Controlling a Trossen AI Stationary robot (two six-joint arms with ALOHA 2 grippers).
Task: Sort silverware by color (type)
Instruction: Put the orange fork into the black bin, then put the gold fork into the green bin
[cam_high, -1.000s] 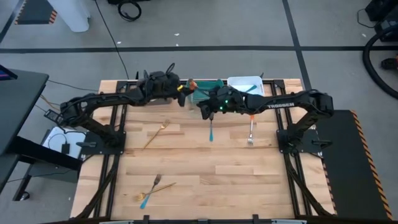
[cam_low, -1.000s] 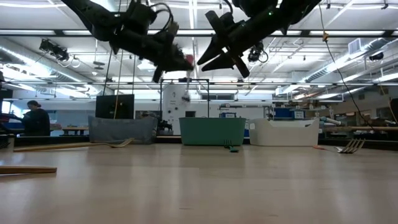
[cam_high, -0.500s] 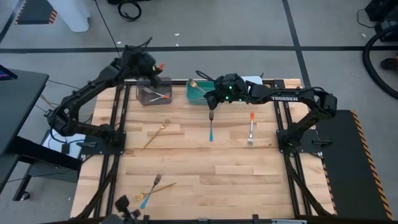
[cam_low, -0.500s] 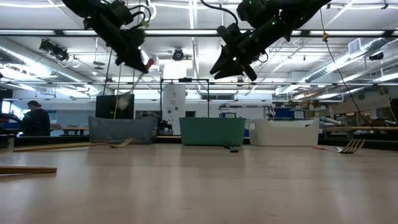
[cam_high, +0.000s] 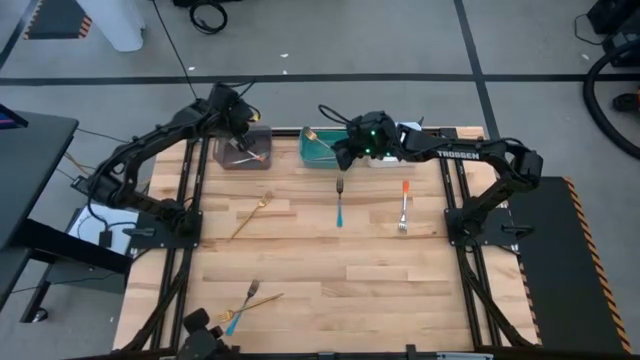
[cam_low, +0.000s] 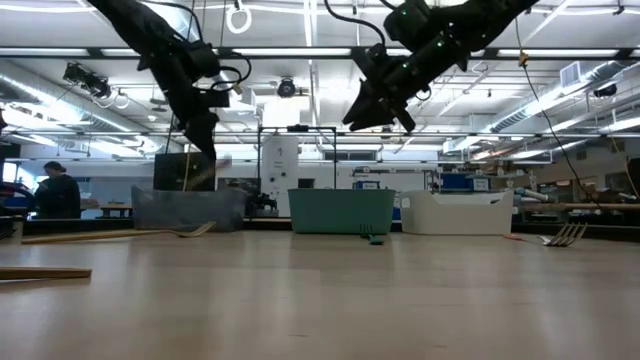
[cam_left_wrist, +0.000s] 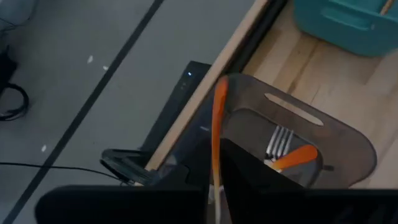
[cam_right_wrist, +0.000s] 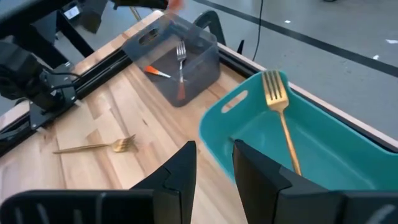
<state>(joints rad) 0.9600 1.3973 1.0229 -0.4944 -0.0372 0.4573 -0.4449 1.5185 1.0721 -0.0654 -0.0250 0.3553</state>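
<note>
My left gripper (cam_high: 241, 128) (cam_low: 208, 140) hangs over the grey bin (cam_high: 232, 158) at the table's far edge, shut on an orange-handled utensil (cam_left_wrist: 217, 118). An orange-handled fork (cam_left_wrist: 283, 152) lies inside that bin. My right gripper (cam_high: 342, 160) (cam_right_wrist: 214, 152) is open and holds nothing, high beside the teal bin (cam_high: 312, 152). In that bin a gold fork (cam_right_wrist: 280, 115) leans on the far wall. On the table lie a blue-handled fork (cam_high: 339, 207), an orange-handled fork (cam_high: 404, 208), a gold utensil (cam_high: 250, 215) and a small pile of utensils (cam_high: 245, 300). My left gripper pinches the utensil's orange handle (cam_left_wrist: 216, 163) between its two fingers, coming from above and pointing down. The handle's free end (cam_left_wrist: 220, 90) sticks out past the fingertips by the grey bin's rim (cam_left_wrist: 348, 143). The utensil's other end is hidden behind the fingers.
A white bin (cam_high: 400, 130) stands right of the teal one on the far edge. Black frame rails run along the table's left and right sides (cam_high: 185, 200) (cam_high: 455, 200). Bare wood lies in the table's middle (cam_high: 320, 260). A person (cam_low: 55, 195) stands far off in the room.
My left gripper has carried the orange-handled utensil from beside the teal bin toward the table's left, and come down over the grey bin. My right gripper has drawn back from above the blue-handled fork toward the far edge, beside the teal bin.
</note>
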